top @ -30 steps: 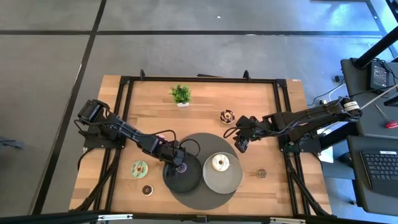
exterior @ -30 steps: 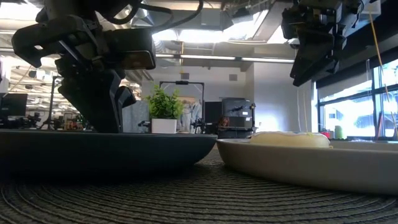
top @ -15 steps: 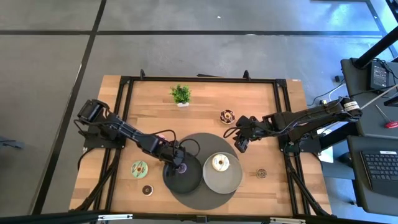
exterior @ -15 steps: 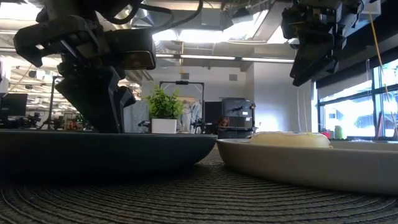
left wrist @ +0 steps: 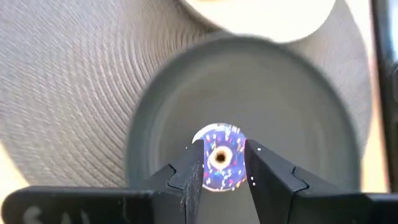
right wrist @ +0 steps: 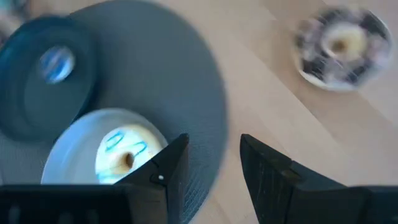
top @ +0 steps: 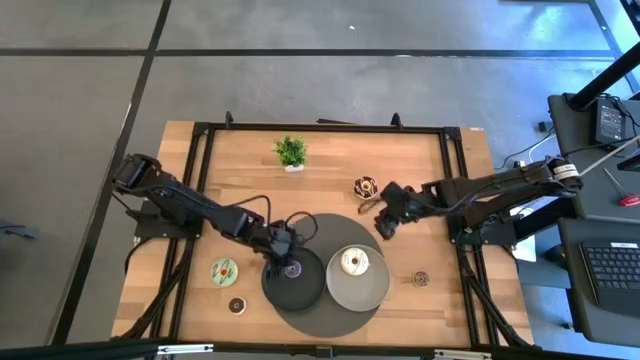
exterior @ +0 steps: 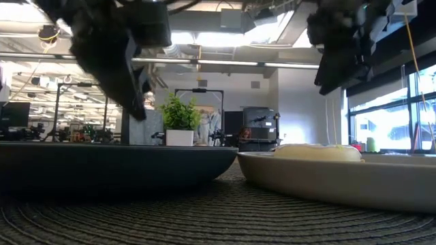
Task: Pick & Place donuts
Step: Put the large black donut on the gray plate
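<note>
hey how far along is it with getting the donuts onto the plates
Done: the white donut lies on the light plate, and the purple donut lies on the dark plate. In hand: nothing is gripped; the left claw hangs open over the purple donut, and the right claw is open above the table near the chocolate donut. Left: that one, the green donut and two tiny brown ones.

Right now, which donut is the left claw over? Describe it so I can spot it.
Find the round woven mat at the table's front. On it sit two plates; take the dark plate, left of the pale plate. The purple donut lies there, tiny and sprinkled, below the open left claw.
</note>
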